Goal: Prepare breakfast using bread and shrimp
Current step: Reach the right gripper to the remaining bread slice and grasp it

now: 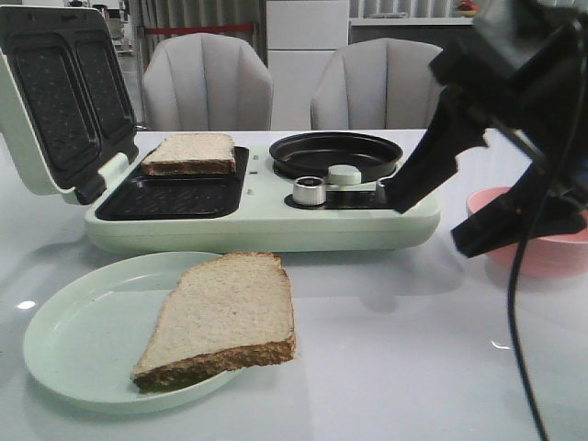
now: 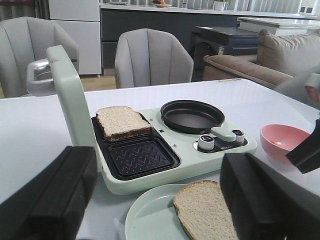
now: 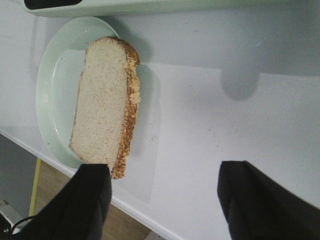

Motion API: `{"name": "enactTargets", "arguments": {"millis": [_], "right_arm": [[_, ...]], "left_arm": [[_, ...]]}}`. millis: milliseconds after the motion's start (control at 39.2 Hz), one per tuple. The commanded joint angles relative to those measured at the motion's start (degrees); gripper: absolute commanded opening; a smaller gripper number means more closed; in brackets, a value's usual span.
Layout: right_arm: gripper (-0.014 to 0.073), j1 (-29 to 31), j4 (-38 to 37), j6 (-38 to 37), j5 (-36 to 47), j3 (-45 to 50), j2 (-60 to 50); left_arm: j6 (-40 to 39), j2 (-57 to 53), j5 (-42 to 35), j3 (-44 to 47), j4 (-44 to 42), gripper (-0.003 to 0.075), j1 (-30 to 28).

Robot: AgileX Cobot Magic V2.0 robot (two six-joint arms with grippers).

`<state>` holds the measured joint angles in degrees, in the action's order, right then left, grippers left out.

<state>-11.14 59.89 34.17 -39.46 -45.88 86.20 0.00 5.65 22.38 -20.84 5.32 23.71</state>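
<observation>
One slice of bread (image 1: pixel 225 317) lies on a pale green plate (image 1: pixel 73 340) at the front left, its right edge overhanging the rim. The other bread slice (image 1: pixel 190 152) rests in the far tray of the sandwich maker (image 1: pixel 276 225). No shrimp shows in any view. My right gripper (image 1: pixel 424 223) hangs open above the table, right of the plate and in front of the maker's knobs, with nothing between its fingers (image 3: pixel 85 200). The left gripper (image 2: pixel 155 210) is open and empty, held high and well back from the plate (image 2: pixel 150 215) and its bread (image 2: pixel 205 210). It is out of the front view.
The maker's lid (image 1: pixel 55 92) stands open at the left, and the near tray (image 2: pixel 140 157) is bare. A round black pan (image 1: pixel 335 152) and a knob (image 1: pixel 310 190) sit on its right half. A pink bowl (image 1: pixel 542 243) stands at the right. The table's front edge (image 3: pixel 150 220) is close.
</observation>
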Motion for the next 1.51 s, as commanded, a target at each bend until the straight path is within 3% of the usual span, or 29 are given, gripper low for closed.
{"name": "enactTargets", "arguments": {"millis": [0,459,612,944,1097,1301,1480], "right_arm": [[0.0552,-2.6,8.1,5.9,1.0,-1.9,2.4],[0.0552,-7.0,36.5,27.0,-2.5,-2.3,18.9],[0.0552,-7.1,37.7,28.3,-5.5,-5.3,22.2],[0.0538,-10.7,38.2,28.2,-2.7,-10.0,24.6],[0.0424,-10.9,39.0,28.2,-1.2,-10.0,24.6],[0.0184,-10.8,39.0,28.3,-1.9,-10.0,24.3],[0.0148,-9.1,39.0,29.5,-6.9,-10.0,22.9]], "left_arm": [[-0.6,0.6,-5.0,-1.3,0.6,0.0572,0.4],[-0.6,0.6,-5.0,-1.3,0.6,0.0572,0.4],[-0.6,0.6,-5.0,-1.3,0.6,0.0572,0.4],[-0.6,0.6,-5.0,-1.3,0.6,0.0572,0.4],[-0.6,0.6,-5.0,-1.3,0.6,0.0572,0.4],[-0.6,0.6,-5.0,-1.3,0.6,0.0572,0.4],[-0.6,0.6,-5.0,-1.3,0.6,0.0572,0.4]]}}
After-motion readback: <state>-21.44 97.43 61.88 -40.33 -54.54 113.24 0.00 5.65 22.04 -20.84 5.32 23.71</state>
